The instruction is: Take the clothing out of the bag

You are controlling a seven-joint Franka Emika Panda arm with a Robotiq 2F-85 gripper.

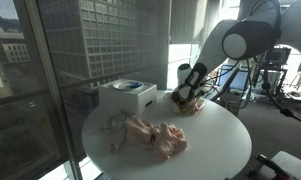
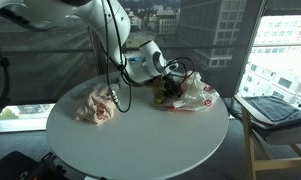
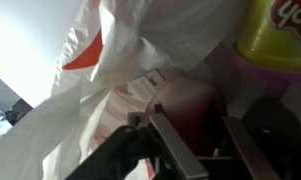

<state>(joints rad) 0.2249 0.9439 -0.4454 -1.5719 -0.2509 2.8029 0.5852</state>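
Observation:
A white plastic bag (image 2: 197,95) with red print lies on the round white table (image 2: 140,140); it also shows in an exterior view (image 1: 194,104). My gripper (image 2: 168,88) reaches into the bag's mouth. In the wrist view the bag's wall (image 3: 110,60) fills the left, and a dark red rounded object (image 3: 190,105) lies between my spread fingers (image 3: 205,140). I cannot tell whether the fingers touch it. A pale pink heap of clothing (image 1: 150,135) lies on the table away from the bag, and it also shows in an exterior view (image 2: 98,104).
A white box (image 1: 128,97) with a blue object on top stands at the back of the table, near the window. A yellow tub (image 3: 275,35) sits inside the bag beside the red object. A chair with a dark cushion (image 2: 275,108) stands next to the table.

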